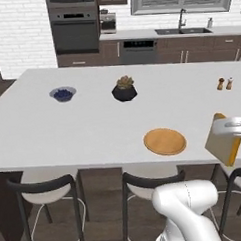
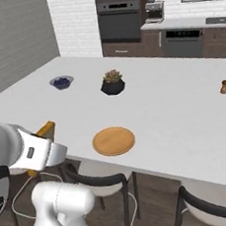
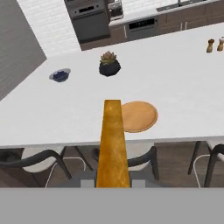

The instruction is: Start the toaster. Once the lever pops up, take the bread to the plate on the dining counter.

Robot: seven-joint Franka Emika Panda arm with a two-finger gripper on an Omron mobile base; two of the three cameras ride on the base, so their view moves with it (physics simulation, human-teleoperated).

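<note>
My gripper [image 3: 113,181] is shut on the bread [image 3: 113,140], a thin orange-yellow slice held edge-on and pointing toward the plate [image 3: 139,116]. The round tan plate [image 1: 165,141] lies bare on the white dining counter [image 1: 92,124], close to its near edge. In the left base view the bread [image 1: 219,141] hangs under the white hand, and the gripper [image 1: 227,135] is above the counter's near edge, short of the plate. The right base view has the bread [image 2: 46,128] and gripper [image 2: 51,142] left of the plate [image 2: 113,140]. The toaster and its lever are out of view.
On the counter sit a grey bowl with blue contents [image 1: 62,94], a dark plant pot [image 1: 124,89] and two shakers [image 1: 224,83]. Dark stools [image 1: 46,191] stand under the near edge. An oven [image 1: 75,29] and a sink worktop line the back wall.
</note>
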